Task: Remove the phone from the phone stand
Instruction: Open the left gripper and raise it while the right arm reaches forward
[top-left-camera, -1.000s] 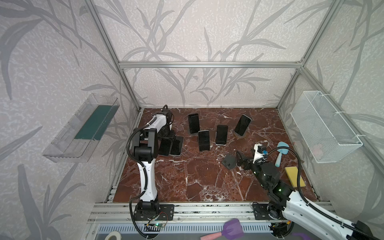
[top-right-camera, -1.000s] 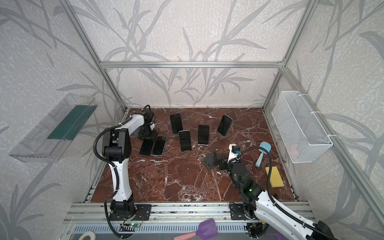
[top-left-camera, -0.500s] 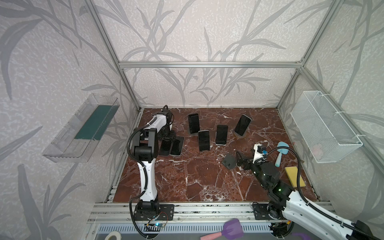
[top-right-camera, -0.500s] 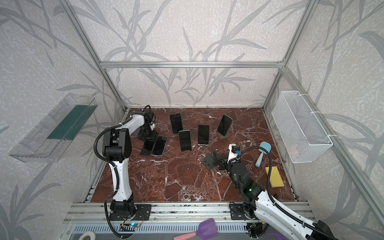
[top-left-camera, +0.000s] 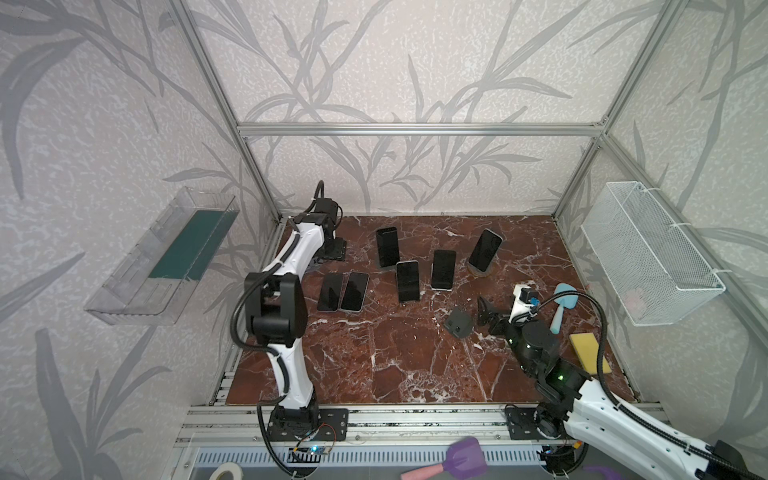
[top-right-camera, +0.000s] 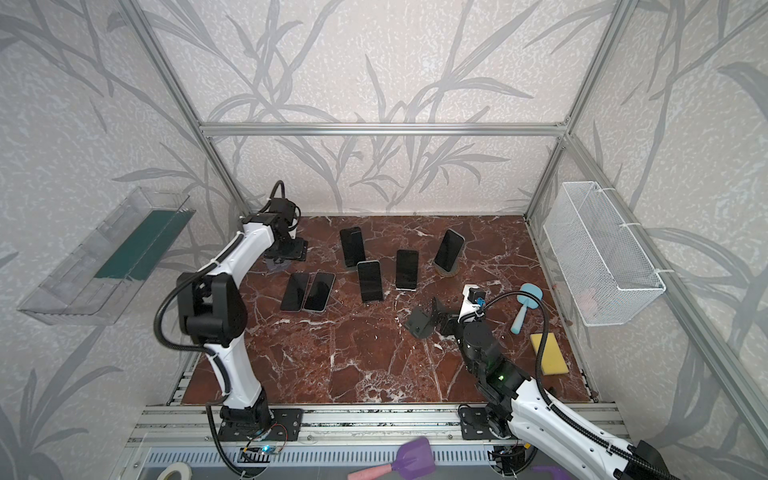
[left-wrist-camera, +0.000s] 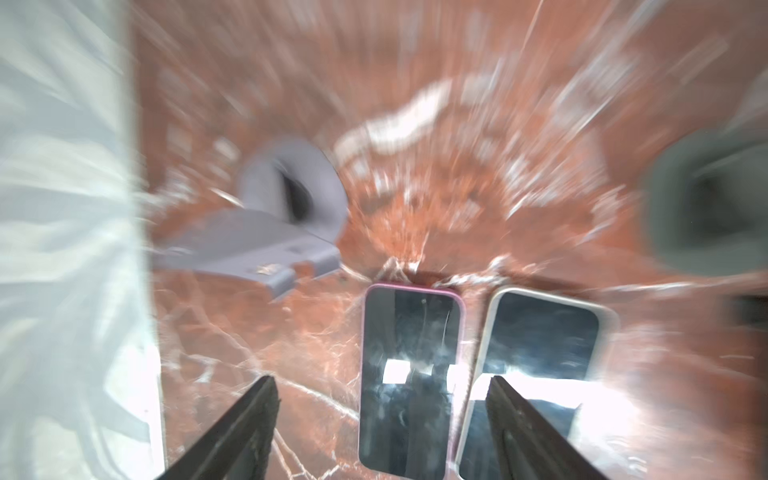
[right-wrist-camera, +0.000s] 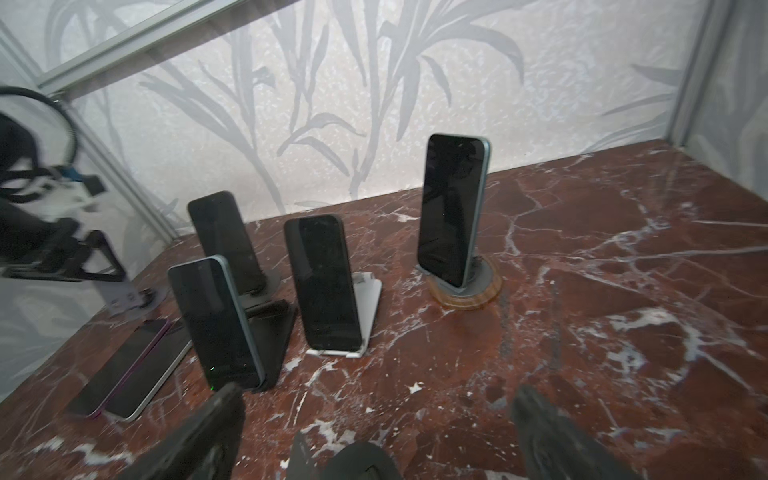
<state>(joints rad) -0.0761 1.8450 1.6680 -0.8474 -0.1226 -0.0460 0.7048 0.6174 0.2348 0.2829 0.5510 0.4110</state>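
Note:
Several dark phones lean on stands mid-table: one at the back, one on a black stand, one on a white stand, and one upright on a round wooden stand. My left gripper hangs open and empty at the back left, by an empty grey stand. In the blurred left wrist view, a pink-edged phone and a white-edged phone lie flat below its fingers. My right gripper is wide open, low, just to the right of a dark empty stand.
A blue spatula and a yellow sponge lie at the right edge. A white wire basket hangs on the right wall and a clear tray on the left. The back-left corner post stands close to my left arm.
My left gripper has opened wider and drawn back from the two flat phones toward the rear wall. The right arm has hardly moved.

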